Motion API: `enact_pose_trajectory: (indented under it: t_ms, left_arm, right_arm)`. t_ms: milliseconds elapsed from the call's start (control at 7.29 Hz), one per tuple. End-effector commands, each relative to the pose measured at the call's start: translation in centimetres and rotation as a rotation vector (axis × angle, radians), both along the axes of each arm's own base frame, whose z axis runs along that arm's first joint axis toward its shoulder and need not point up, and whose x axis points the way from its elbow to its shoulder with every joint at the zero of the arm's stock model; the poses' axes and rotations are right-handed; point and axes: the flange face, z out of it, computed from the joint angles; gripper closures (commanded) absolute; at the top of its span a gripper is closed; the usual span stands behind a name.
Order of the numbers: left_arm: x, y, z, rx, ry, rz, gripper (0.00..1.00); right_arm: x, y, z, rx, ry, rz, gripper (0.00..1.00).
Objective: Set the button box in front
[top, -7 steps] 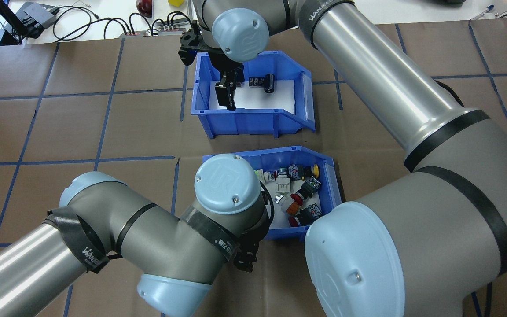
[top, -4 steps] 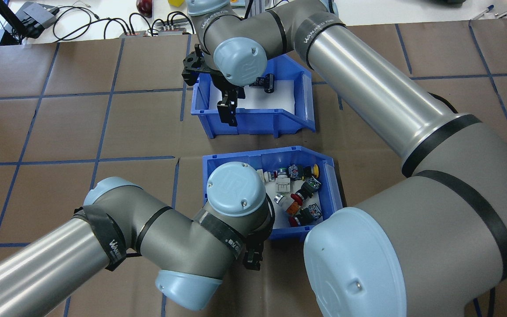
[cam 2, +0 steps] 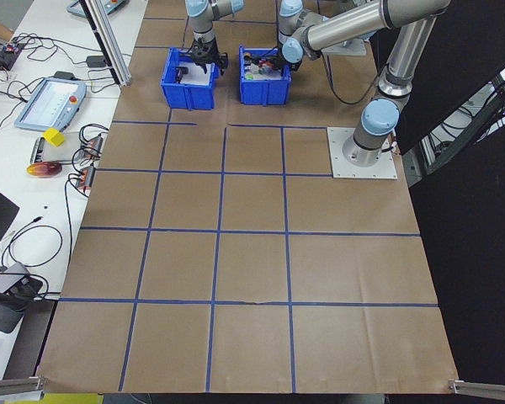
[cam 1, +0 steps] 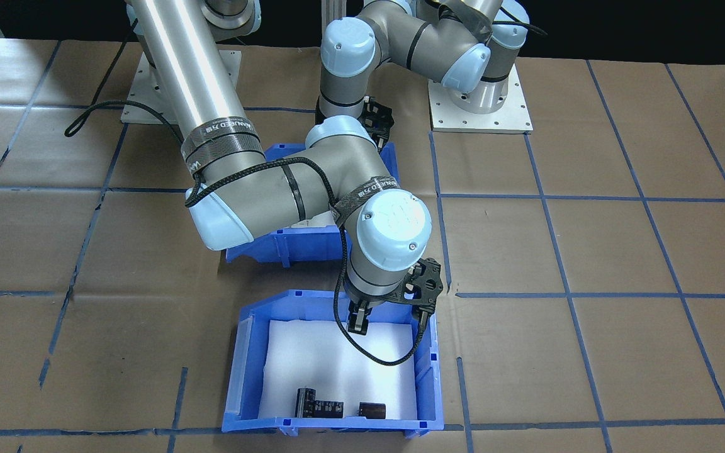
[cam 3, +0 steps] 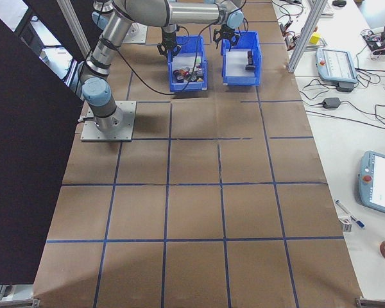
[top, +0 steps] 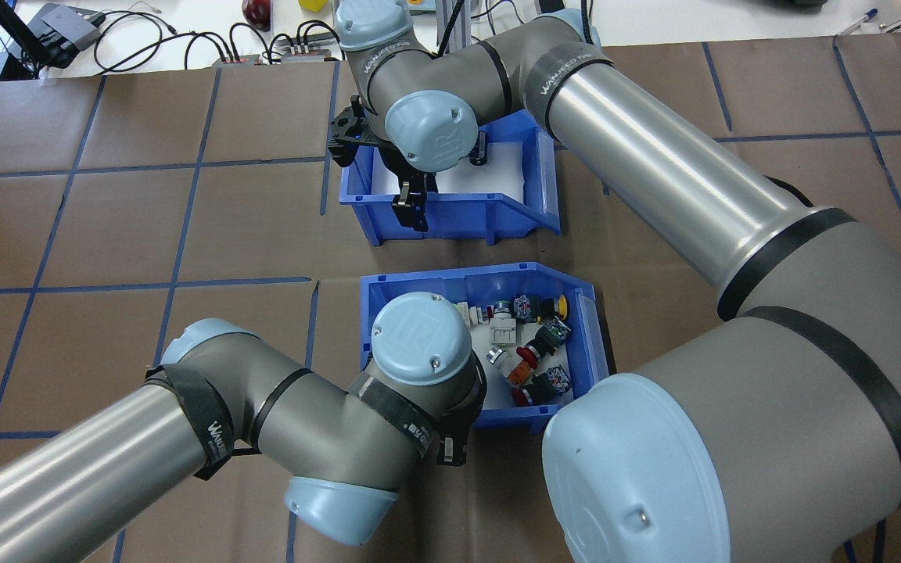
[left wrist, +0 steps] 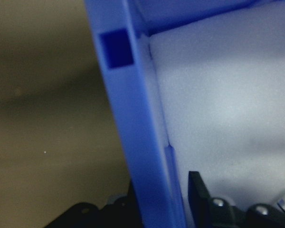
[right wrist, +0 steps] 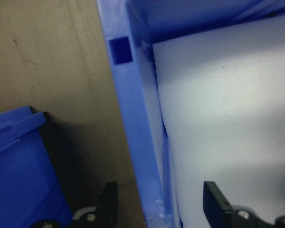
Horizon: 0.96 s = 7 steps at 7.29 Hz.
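Note:
The button box (top: 585, 313), a blue bin holding coloured push-buttons (top: 533, 344) on white foam, stands nearer the robot. My left gripper (top: 450, 450) straddles its robot-side wall (left wrist: 137, 118), one finger (left wrist: 199, 194) inside, both close against the plastic, shut on it. In the front-facing view my right arm hides most of this box (cam 1: 274, 248). My right gripper (top: 411, 205) stands open astride the robot-side wall (right wrist: 133, 118) of the second blue bin (top: 544, 180), with gaps at both fingers (right wrist: 213, 199).
The second bin (cam 1: 243, 377) holds a few black parts (cam 1: 318, 406) on white foam and stands just beyond the button box, a narrow gap between them. Brown paper with blue tape lines (top: 184, 203) covers the table. Cables and devices (top: 67, 27) lie past its far edge.
My left gripper has come down onto the button box's near wall. My right gripper has come down onto the far bin's near wall. Neither bin has moved.

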Motion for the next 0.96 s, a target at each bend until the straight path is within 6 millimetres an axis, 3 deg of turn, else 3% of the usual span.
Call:
enact_pose_trajectory:
  t_ms: [0, 137, 275, 412, 686, 824]
  left_arm:
    - [0.2, -0.1, 1.2, -0.023, 0.007, 0.002, 1.00]
    - [0.4, -0.6, 2.3, -0.048, 0.013, 0.010, 1.00]
    - [1.6, -2.1, 3.3, -0.095, -0.018, 0.032, 1.00]
    - [2.9, -3.4, 3.6, -0.100, -0.012, 0.063, 1.00]
    - [4.5, -4.5, 4.7, -0.120, 0.000, 0.079, 1.00]
    - [6.7, -6.5, 4.7, -0.113, 0.011, 0.110, 1.00]
  right_arm:
    - [0.2, -0.6, 0.7, -0.056, -0.021, 0.015, 0.96]
    - [0.2, -0.7, 1.3, -0.077, -0.024, 0.016, 0.97]
    - [-1.2, -1.8, 2.7, -0.124, 0.017, 0.010, 0.97]
    - [-3.0, -2.8, 5.7, -0.167, 0.015, 0.043, 0.97]
    - [-11.3, -6.1, 8.5, -0.170, 0.024, 0.082, 0.98]
    - [-15.3, -7.0, 9.1, -0.161, 0.049, 0.128, 0.98]
